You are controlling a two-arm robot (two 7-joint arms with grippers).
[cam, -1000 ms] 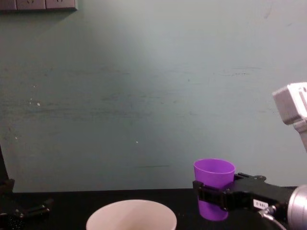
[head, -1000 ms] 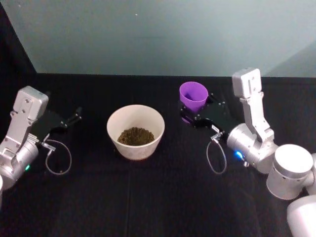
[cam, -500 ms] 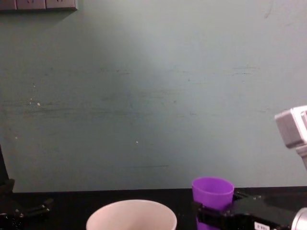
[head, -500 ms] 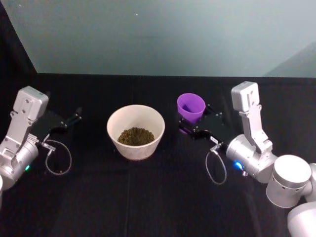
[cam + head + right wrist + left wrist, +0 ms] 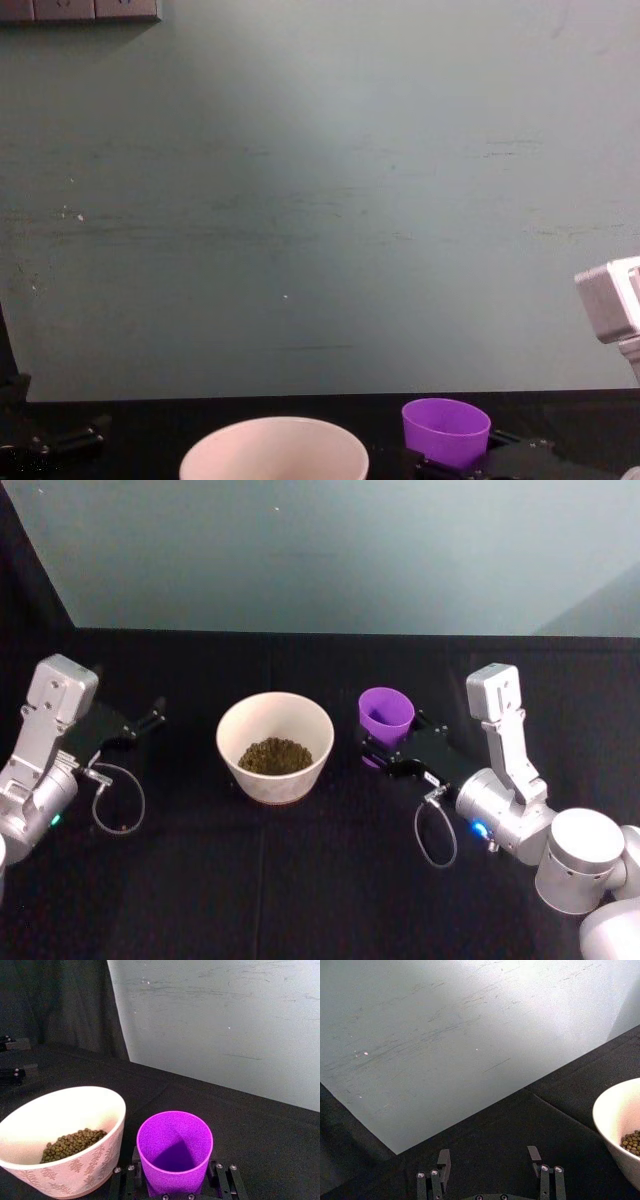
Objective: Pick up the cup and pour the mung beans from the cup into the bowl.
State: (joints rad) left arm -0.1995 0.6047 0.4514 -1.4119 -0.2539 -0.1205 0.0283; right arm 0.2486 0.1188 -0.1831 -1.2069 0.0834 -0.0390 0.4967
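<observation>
The purple cup (image 5: 386, 715) stands upright just right of the bowl (image 5: 292, 778), and my right gripper (image 5: 379, 752) is shut on its lower part. In the right wrist view the cup (image 5: 175, 1150) looks empty inside, with the gripper's fingers (image 5: 126, 1176) on either side of it. The cream bowl (image 5: 92, 1167) holds a heap of mung beans (image 5: 275, 755). The chest view has the cup (image 5: 446, 430) low at the right, next to the bowl's rim (image 5: 275, 440). My left gripper (image 5: 150, 718) is parked open at the far left, apart from the bowl (image 5: 612, 1120).
The table is covered by a black cloth (image 5: 300, 880), and a pale green wall (image 5: 330, 550) rises behind it. A cable loop (image 5: 118, 800) hangs by the left arm and another (image 5: 435, 830) by the right arm.
My right gripper has come down with the cup, which stays upright. It now sits lower and closer to the bowl. The left arm has not moved.
</observation>
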